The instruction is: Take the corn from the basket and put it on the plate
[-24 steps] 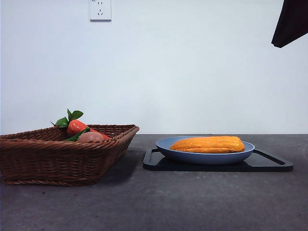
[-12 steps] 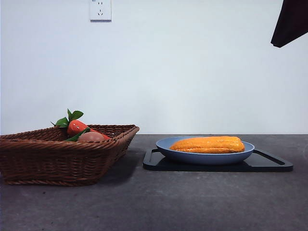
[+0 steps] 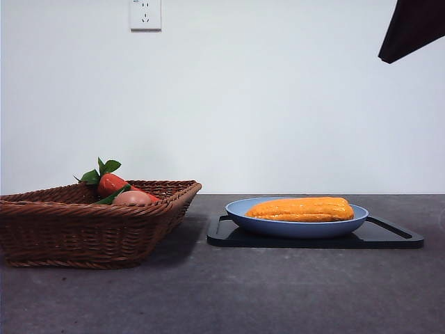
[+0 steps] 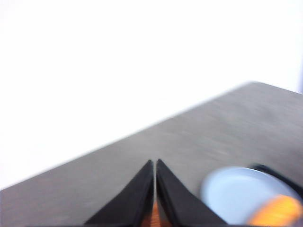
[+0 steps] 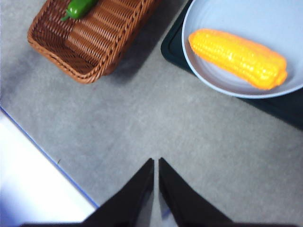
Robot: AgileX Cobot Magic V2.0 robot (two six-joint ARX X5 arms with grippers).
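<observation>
The long yellow-orange corn point(image 3: 300, 209) lies lengthwise in the blue plate point(image 3: 295, 227), free of any gripper. To its left stands the brown wicker basket point(image 3: 97, 223). From high above the table, the right wrist view shows the corn point(image 5: 239, 56), the plate point(image 5: 213, 23) and the basket point(image 5: 94, 40), with my right gripper point(image 5: 155, 160) shut and empty over bare table. My left gripper point(image 4: 155, 161) is also shut; its view is blurred, with the plate point(image 4: 232, 194) and corn point(image 4: 277, 210) beside it. A black arm tip point(image 3: 410, 28) shows at the top right corner.
The plate rests on a flat black tray point(image 3: 389, 240). The basket holds a red fruit with green leaves point(image 3: 108, 182), a pinkish-tan egg-like item point(image 3: 132, 198) and a green pepper point(image 5: 78, 7). The table's front edge point(image 5: 47, 156) runs near the right gripper.
The black arm tip at the top right corner has shifted a little to the left. Corn, plate and basket have not moved.
</observation>
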